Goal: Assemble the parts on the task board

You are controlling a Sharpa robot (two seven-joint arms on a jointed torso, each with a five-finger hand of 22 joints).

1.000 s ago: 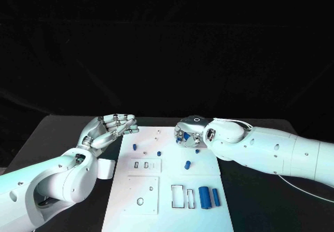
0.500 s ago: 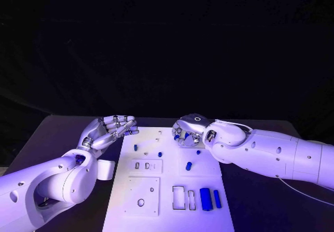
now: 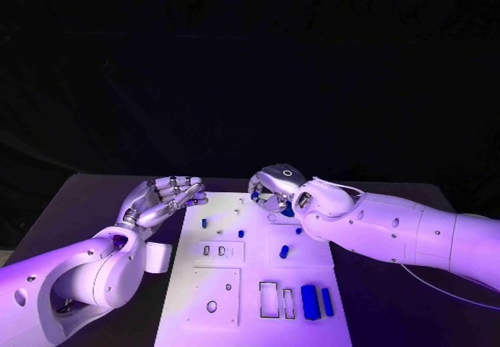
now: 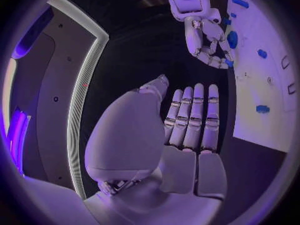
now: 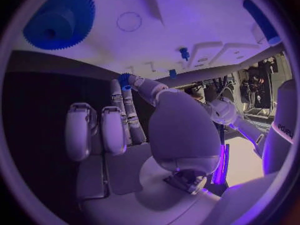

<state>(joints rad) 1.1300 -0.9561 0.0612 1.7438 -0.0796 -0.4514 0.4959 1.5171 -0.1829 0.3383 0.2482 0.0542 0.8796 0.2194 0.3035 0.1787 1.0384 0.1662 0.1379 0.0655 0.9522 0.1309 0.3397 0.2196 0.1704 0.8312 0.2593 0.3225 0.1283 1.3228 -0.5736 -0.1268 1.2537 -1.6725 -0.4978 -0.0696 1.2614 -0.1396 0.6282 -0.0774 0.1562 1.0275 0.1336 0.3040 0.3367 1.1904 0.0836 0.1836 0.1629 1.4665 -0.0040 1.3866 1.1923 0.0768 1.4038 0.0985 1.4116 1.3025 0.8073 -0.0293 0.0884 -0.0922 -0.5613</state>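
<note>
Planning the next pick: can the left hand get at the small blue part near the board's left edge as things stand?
Probably yes. The left hand hovers open beside the task board, holding nothing, and the small blue part lies uncovered on the board close by. The right hand is farther over, not between them.

**Left hand raised, right hand low over the far end**

Your left silver many-fingered hand [image 3: 162,200] is held on its side with its fingers together, holding nothing. Your right silver many-fingered hand [image 3: 273,191] points downward from its bent white arm [image 3: 391,230], pinching a small blue part [image 5: 125,79] at its fingertips.
</note>
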